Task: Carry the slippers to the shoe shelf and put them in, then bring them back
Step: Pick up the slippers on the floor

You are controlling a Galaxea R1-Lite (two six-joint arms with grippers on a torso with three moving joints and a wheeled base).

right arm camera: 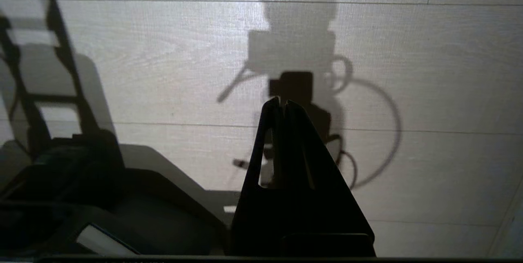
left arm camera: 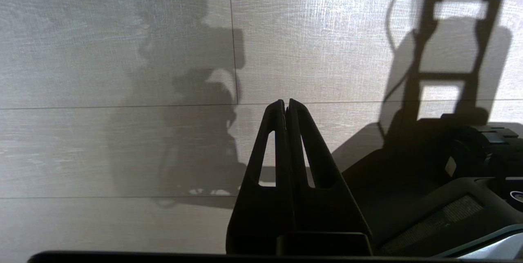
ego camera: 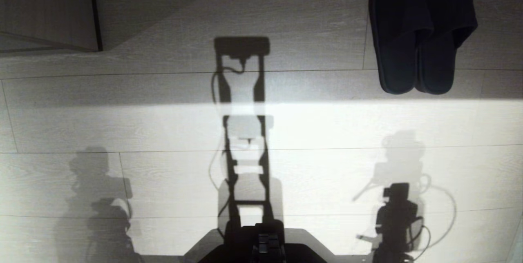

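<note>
The pair of dark slippers (ego camera: 421, 38) lies side by side on the pale floor at the far right of the head view, heels toward me, toes under a dark strip. My left gripper (left arm camera: 286, 101) hangs over bare floor, shut, with nothing between its fingers. My right gripper (right arm camera: 282, 100) is also shut and empty, over bare floor beside my base. Both are well short of the slippers, and neither wrist view shows them. I cannot pick out the shoe shelf for certain.
A pale wood-grain board (ego camera: 49, 10) with a dark edge stands at the far left. My dark base (ego camera: 261, 242) fills the near middle. Shadows of my trunk and arms fall across the floor planks (ego camera: 163, 124). A dark band runs along the far edge.
</note>
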